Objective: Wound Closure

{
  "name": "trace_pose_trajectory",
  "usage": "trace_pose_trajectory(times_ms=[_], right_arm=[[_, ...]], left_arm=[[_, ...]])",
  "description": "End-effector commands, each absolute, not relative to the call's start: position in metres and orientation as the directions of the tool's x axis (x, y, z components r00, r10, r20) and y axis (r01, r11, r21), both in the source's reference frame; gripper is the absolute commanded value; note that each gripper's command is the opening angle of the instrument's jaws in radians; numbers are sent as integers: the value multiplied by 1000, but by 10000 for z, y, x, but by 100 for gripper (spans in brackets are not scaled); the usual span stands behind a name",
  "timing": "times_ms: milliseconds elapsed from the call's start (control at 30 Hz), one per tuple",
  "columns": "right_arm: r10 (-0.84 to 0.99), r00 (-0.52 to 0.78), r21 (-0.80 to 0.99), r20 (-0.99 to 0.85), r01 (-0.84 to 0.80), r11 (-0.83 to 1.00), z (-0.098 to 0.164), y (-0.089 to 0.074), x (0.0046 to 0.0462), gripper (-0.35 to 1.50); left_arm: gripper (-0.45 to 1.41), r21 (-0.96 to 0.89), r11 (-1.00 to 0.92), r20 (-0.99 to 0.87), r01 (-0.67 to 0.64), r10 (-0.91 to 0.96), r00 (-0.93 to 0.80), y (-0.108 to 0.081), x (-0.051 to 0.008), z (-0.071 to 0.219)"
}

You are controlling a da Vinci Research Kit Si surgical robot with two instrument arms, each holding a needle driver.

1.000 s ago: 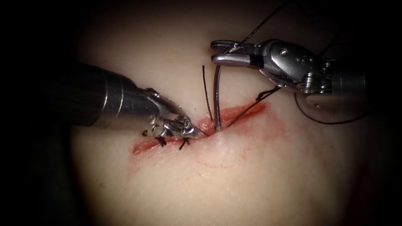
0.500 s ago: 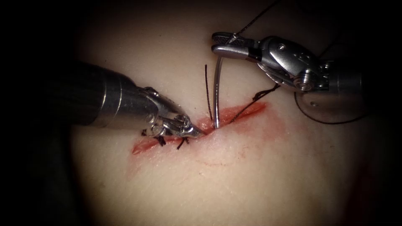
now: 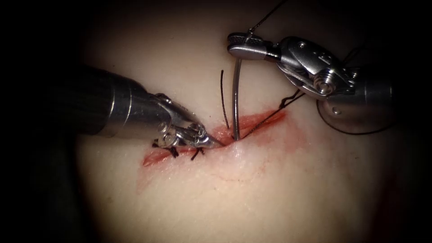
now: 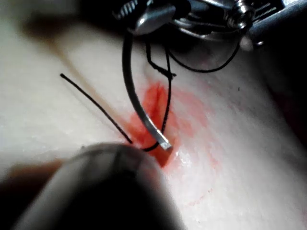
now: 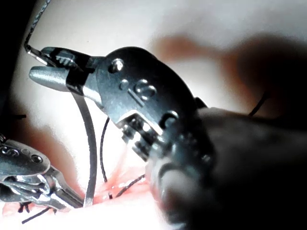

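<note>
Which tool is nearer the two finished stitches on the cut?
Left. The left tool rests its tip at the cut, right beside the stitches. The right tool is up above the cut, shut on the needle near its top end.

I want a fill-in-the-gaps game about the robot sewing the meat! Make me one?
1. The right pincer holds the curved ____ near its top end.
2. The needle's lower end meets the red ____ in the tissue.
3. The left pincer has its tip at the cut, just ____ of the needle in the endoscope view.
4. The dark stitches lie on the ____ part of the cut.

Missing words: needle; cut; left; left
</note>
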State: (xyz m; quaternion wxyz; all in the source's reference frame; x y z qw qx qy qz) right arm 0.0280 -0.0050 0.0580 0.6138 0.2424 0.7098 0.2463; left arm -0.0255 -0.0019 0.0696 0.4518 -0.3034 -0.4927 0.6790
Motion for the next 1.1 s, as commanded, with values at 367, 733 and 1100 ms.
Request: trace_pose_trajectory(times_ms=[367,733,1100], right_arm=[[637,-171,651,-752,-35,758,585,-44,292,-35],[631,-187,651,-753,-73,756,585,-40,290,-35],[633,-201,656,-748,-73,751,583,-30,282,-35]], left_arm=[[-33,-943,-106,33,-314,913,-407,-21,-261,701],[-35,-944,-105,34,-314,913,-407,-21,-261,700],[-38,-943,-105,34,-314,913,-407,-22,-262,700]])
